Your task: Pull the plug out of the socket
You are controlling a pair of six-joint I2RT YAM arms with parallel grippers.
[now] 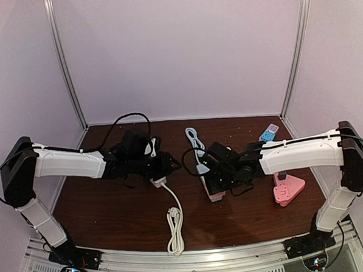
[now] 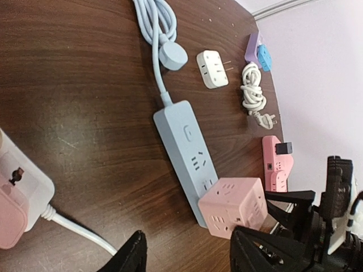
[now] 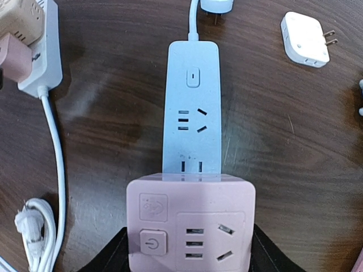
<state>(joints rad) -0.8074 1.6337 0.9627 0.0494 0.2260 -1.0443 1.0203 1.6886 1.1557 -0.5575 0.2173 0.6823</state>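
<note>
A pink cube plug (image 3: 191, 224) sits plugged into the near end of a pale blue power strip (image 3: 193, 107) lying flat on the brown table. My right gripper (image 3: 191, 256) is shut on the cube, one black finger pressed on each side. The cube (image 2: 233, 207) and strip (image 2: 184, 147) also show in the left wrist view, and the right gripper (image 1: 215, 182) in the top view. My left gripper (image 2: 190, 258) is open and empty, left of the blue strip, above bare table. In the top view the left gripper (image 1: 171, 163) hovers by a white strip.
A white power strip (image 2: 22, 187) with a pink plug (image 2: 11, 218) and a white cable (image 1: 174, 228) lies to the left. A white adapter (image 2: 212, 69), a coiled white cord (image 2: 252, 93), a pink socket block (image 1: 288, 189) and small blue and purple adapters (image 1: 268, 132) lie to the right.
</note>
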